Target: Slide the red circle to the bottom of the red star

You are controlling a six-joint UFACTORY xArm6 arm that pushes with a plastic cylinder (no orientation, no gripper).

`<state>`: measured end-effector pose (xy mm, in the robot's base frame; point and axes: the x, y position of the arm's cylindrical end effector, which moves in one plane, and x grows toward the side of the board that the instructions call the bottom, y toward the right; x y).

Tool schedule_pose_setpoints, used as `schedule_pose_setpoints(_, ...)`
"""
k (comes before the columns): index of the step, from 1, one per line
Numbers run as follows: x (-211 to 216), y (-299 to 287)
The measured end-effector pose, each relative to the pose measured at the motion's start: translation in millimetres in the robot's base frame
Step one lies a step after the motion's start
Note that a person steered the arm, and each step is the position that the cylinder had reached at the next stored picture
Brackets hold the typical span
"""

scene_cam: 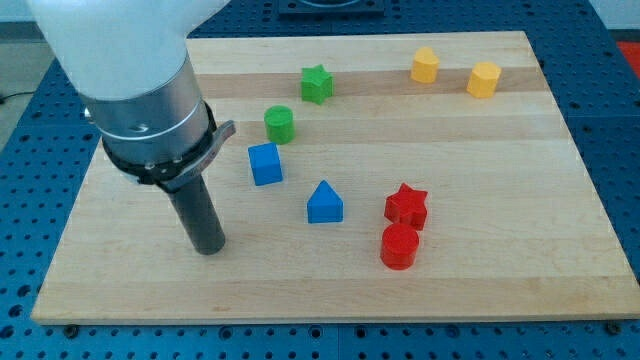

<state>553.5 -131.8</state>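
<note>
We take the red star as our landmark. The red circle sits directly toward the view's bottom from it, touching or very nearly touching its lower edge.

Our arm enters from the view's top left, its white housing ending in a metal collar with a black clamp, and from that the dark rod hangs down almost upright. We carry no pincer at all, so there is nothing to open or close, only the rod. Our tip rests on the wooden board well to the view's left of the red star, at about the height of the red circle, and touches no block.

The blue triangular block lies just left of the star, between it and our tip. The blue cube is farther left and higher. The green cylinder and green star stand up and left of the landmark. Two yellow blocks sit far above it, near the board's top edge.
</note>
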Motion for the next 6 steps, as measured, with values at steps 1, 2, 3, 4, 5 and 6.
schedule_pose_setpoints(1,16,46)
schedule_pose_setpoints(2,22,92)
schedule_pose_setpoints(3,16,139)
schedule_pose_setpoints(4,14,188)
schedule_pose_setpoints(5,14,188)
schedule_pose_setpoints(6,27,190)
